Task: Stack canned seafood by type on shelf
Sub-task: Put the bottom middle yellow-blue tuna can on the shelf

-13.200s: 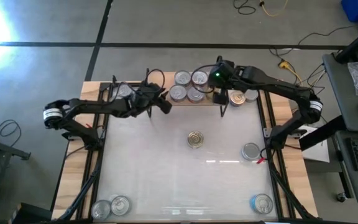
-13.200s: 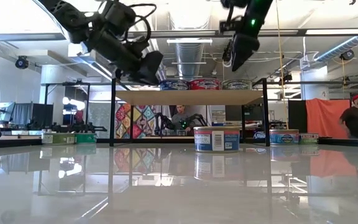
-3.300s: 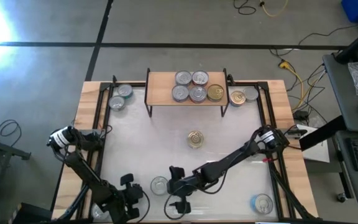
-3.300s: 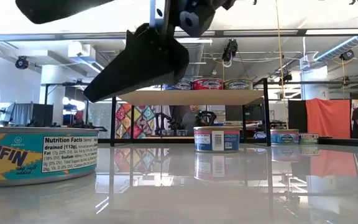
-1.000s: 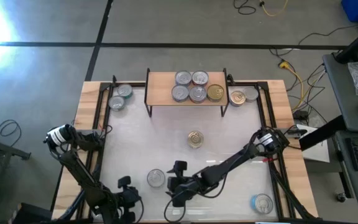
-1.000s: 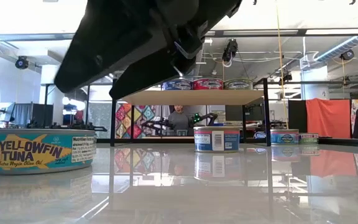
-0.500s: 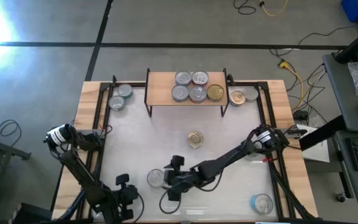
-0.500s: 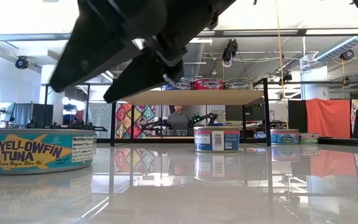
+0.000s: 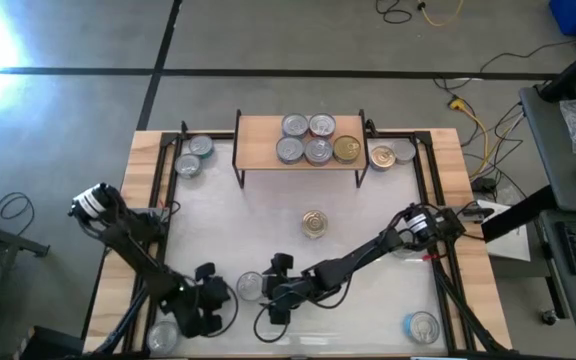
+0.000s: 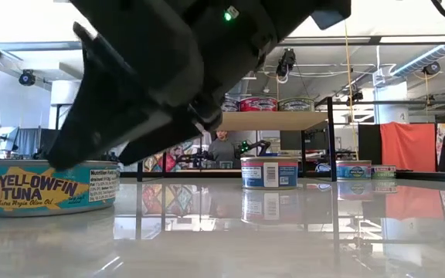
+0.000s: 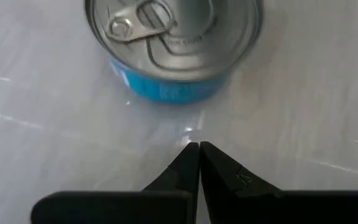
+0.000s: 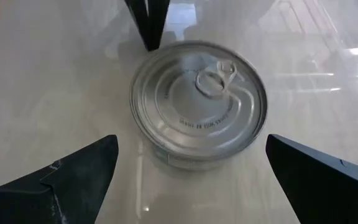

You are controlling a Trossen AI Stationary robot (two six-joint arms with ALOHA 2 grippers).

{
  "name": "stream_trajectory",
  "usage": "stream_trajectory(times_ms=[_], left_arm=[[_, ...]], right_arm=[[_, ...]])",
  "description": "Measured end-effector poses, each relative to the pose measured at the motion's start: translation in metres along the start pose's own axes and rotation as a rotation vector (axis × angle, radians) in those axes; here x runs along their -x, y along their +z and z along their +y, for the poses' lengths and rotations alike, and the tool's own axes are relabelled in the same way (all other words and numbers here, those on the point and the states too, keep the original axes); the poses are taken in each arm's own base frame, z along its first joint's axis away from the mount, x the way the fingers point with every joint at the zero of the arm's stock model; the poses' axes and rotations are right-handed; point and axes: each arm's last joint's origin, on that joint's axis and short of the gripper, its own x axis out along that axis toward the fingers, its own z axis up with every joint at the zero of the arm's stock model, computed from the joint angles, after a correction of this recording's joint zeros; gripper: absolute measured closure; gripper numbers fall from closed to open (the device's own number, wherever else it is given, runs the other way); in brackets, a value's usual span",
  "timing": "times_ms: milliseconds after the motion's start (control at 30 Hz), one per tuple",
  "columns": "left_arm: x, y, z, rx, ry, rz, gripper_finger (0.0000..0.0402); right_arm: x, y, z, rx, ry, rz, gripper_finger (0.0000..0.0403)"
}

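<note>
Silver-topped tuna tin (image 9: 252, 287) upright near the worktop's (image 9: 368, 230) front edge, right gripper (image 12: 188, 186) over it with fingers spread wide either side, left gripper (image 11: 199, 152) just beside it, fingers pressed together, shelf (image 9: 258, 135) at rear edge carrying five tins.

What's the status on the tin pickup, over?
Right gripper open, straddling the silver-topped yellowfin tuna tin, not yet closed. Left gripper shut, tips pointed at the same tin. Light-wood shelf holds five tins. Left fingertips crowd the tin's far side.
</note>
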Motion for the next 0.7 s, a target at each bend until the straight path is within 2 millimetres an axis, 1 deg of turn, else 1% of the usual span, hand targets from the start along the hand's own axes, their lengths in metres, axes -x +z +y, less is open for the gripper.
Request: stream_trajectory(times_ms=[100, 233, 533, 700], left_arm=[[-0.008, 0.007, 0.006, -0.015, -0.011, -0.003, 0.0402], [-0.014, 0.019, 0.007, -0.069, -0.020, -0.045, 0.0402], [-0.029, 0.038, 0.008, -0.167, 0.024, -0.032, 0.0402], [-0.025, 0.045, 0.003, -0.204, 0.039, -0.011, 0.0402]], right_arm=[[-0.009, -0.005, -0.005, 0.005, -0.009, 0.016, 0.0003], [-0.020, -0.010, -0.009, -0.003, -0.012, 0.005, 0.0003], [-0.025, -0.004, -0.020, 0.019, -0.024, -0.041, 0.0003], [-0.026, -0.005, -0.023, 0.021, -0.029, -0.023, 0.0003]])
